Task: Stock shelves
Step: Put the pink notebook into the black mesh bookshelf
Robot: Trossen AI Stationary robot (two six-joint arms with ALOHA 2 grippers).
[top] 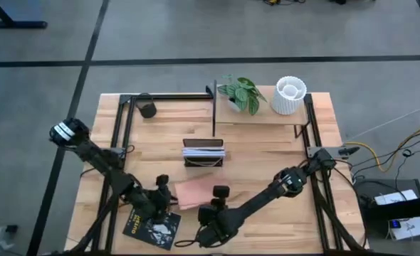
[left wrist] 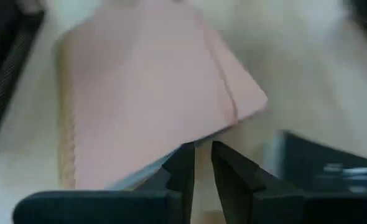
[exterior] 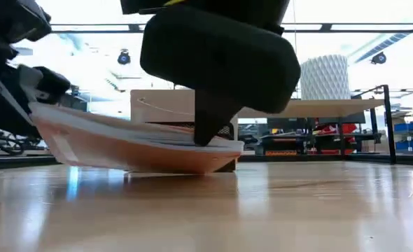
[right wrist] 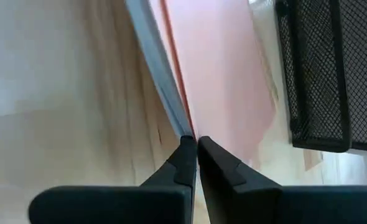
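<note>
- Light-wood surface (top: 267, 153) carries the black-framed shelves with a pale wooden board (top: 260, 117) at its far edge
- Thin pink book (top: 196, 192) lies near the front, its long axis running left to right, well short of the shelves and tipped up off the wood
- Right gripper (right wrist: 193, 149) is clenched on the book's edge
- Left gripper (left wrist: 199, 165) sits at the opposite edge, fingers slightly parted, not visibly clamping
</note>
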